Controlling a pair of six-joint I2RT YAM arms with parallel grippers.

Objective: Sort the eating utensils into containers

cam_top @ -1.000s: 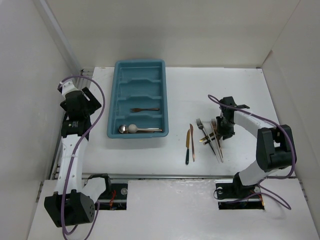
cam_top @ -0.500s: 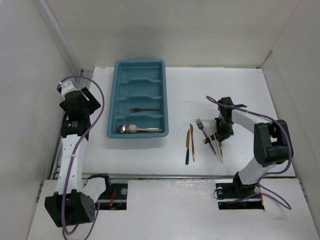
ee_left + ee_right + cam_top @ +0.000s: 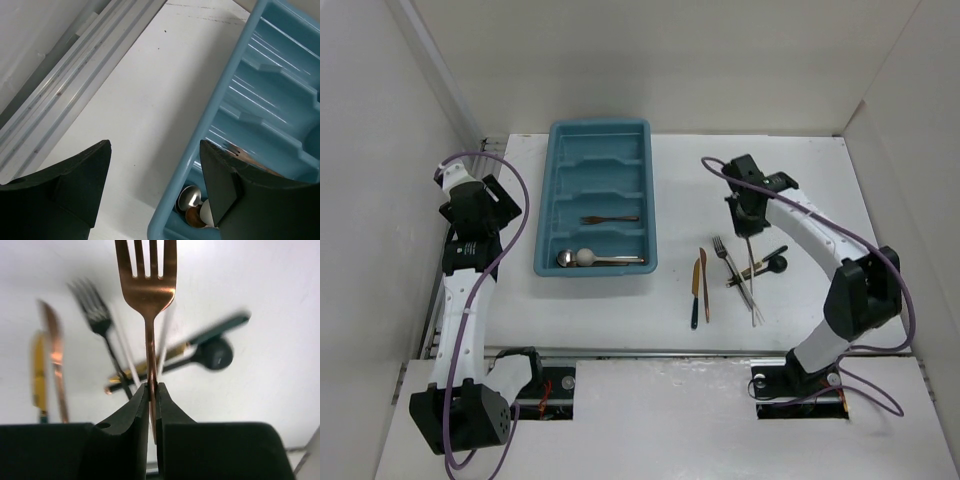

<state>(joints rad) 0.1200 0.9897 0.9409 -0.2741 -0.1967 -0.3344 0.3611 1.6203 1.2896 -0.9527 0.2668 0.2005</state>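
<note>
My right gripper (image 3: 151, 389) is shut on the handle of a copper fork (image 3: 146, 290) and holds it above the table, right of the tray (image 3: 601, 127); in the top view it (image 3: 748, 222) hangs over the utensil pile. Below lie a black fork (image 3: 97, 315), a copper knife (image 3: 55, 355), a gold knife (image 3: 37, 365), a black spoon (image 3: 215, 352) and white sticks (image 3: 125, 350). The teal tray holds a copper fork (image 3: 610, 219) and spoons (image 3: 582, 258). My left gripper (image 3: 155, 185) is open and empty left of the tray.
White walls close in the table on the left, back and right. The utensil pile (image 3: 735, 275) lies between the tray and the right arm's base. A metal rail (image 3: 65, 90) runs along the table's left edge.
My right gripper has risen from the utensil pile with the copper fork and moved back and a little left. The left arm has not moved.
</note>
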